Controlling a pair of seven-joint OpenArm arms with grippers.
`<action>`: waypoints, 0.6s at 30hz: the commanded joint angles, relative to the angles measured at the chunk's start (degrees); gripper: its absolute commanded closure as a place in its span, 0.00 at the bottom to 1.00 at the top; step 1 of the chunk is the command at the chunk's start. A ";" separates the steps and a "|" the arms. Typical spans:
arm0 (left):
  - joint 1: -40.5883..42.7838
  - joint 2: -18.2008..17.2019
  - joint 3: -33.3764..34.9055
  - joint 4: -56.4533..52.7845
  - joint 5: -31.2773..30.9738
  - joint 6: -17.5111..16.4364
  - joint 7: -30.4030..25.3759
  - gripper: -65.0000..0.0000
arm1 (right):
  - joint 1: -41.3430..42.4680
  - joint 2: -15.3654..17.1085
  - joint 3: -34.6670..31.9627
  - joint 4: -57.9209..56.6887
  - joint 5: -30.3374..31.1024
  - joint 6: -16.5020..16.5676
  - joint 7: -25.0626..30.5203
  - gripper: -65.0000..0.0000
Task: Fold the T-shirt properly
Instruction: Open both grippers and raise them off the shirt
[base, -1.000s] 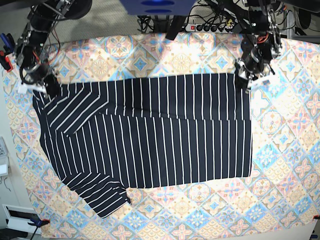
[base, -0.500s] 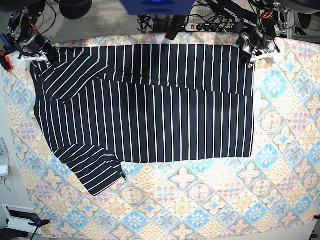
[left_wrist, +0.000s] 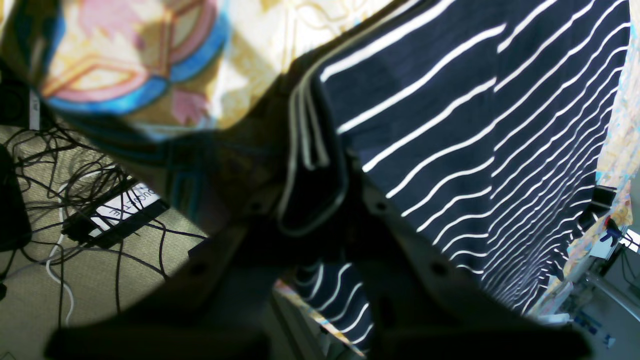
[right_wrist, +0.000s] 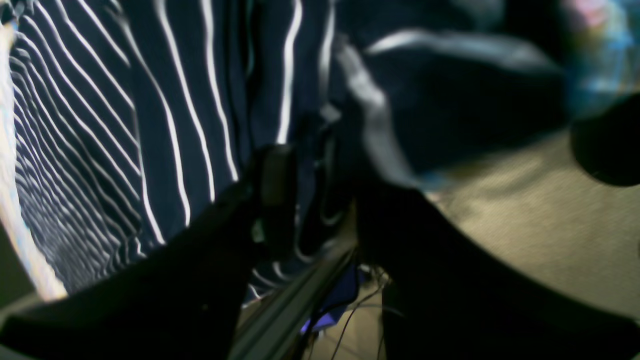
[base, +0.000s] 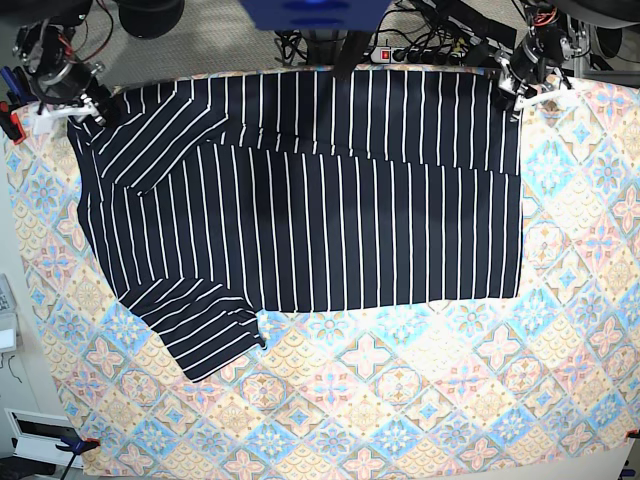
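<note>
In the base view, the T-shirt (base: 300, 210) lies spread across the tablecloth (base: 400, 400), top corners at the frame's upper edge. The left wrist view shows the left gripper (left_wrist: 320, 200) pinching the hem. The right wrist view is blurred; the right gripper's (right_wrist: 310, 200) state is unclear. Both corners should release evenly.

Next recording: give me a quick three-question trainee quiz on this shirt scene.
1. True or false: the T-shirt lies on a plain white cloth.
2. In the base view, where does the spread sleeve that points toward the camera lie? A) lower left B) lower right C) centre
3. Fill in: the T-shirt's thin stripes are ___.
Key: 1 false, the tablecloth is patterned; 2 A; 3 white.
</note>
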 joint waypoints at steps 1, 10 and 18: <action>0.65 -0.75 -0.38 0.76 0.10 0.43 -0.15 0.85 | -0.67 1.05 1.34 1.28 0.24 0.28 0.42 0.67; 5.14 -0.75 -0.47 1.02 0.01 0.43 -0.15 0.80 | -0.85 1.05 5.30 1.46 0.24 0.28 0.42 0.66; 8.21 -0.49 -8.21 4.63 0.01 -0.01 5.92 0.80 | -0.58 1.05 5.74 1.37 -0.11 -0.08 0.86 0.66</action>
